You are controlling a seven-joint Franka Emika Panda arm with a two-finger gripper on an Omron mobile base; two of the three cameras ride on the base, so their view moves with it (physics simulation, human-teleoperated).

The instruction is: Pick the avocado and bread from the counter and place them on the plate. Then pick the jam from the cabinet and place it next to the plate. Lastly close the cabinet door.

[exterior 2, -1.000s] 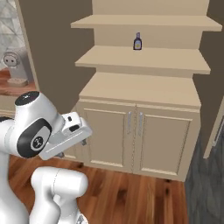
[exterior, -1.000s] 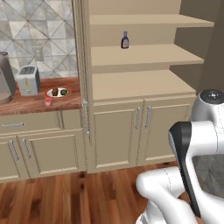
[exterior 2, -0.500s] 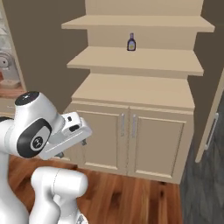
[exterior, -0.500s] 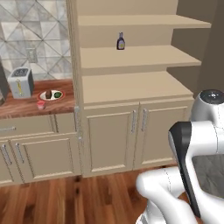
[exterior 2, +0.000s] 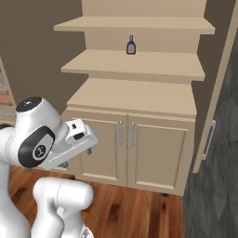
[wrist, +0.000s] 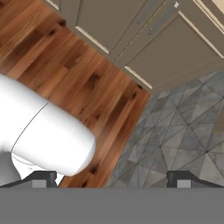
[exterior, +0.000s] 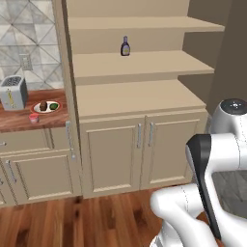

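The white plate [exterior: 47, 108] with its orange-red rim lies on the wood-grain counter [exterior: 17, 125] by the left edge. The brown bread [exterior: 43, 105] and the dark-green avocado [exterior: 54, 105] rest on it. The tiny red jam [exterior: 33, 118] stands on the counter just in front of the plate. The tall beige cabinet [exterior: 137, 99] [exterior 2: 132, 95] has nearly bare shelves, and both upper doors are swung out: the left cabinet door [exterior: 67, 96] is seen edge-on, the right one [exterior 2: 222, 88] is ajar. My gripper [wrist: 113, 179] is open and empty, folded low by the base, pointing at the floor.
A dark bottle [exterior: 125, 47] [exterior 2: 131, 45] with a pale label stands on the middle shelf. A silver toaster [exterior: 13, 92] sits left of the plate. The two short lower doors [exterior: 140, 152] are shut. Wood floor [wrist: 65, 57] meets grey tile [wrist: 183, 135] under the hand.
The whole picture has slid left and grown a little, so the base has driven right and closer to the cabinet. The arm keeps its folded pose, gripper still open.
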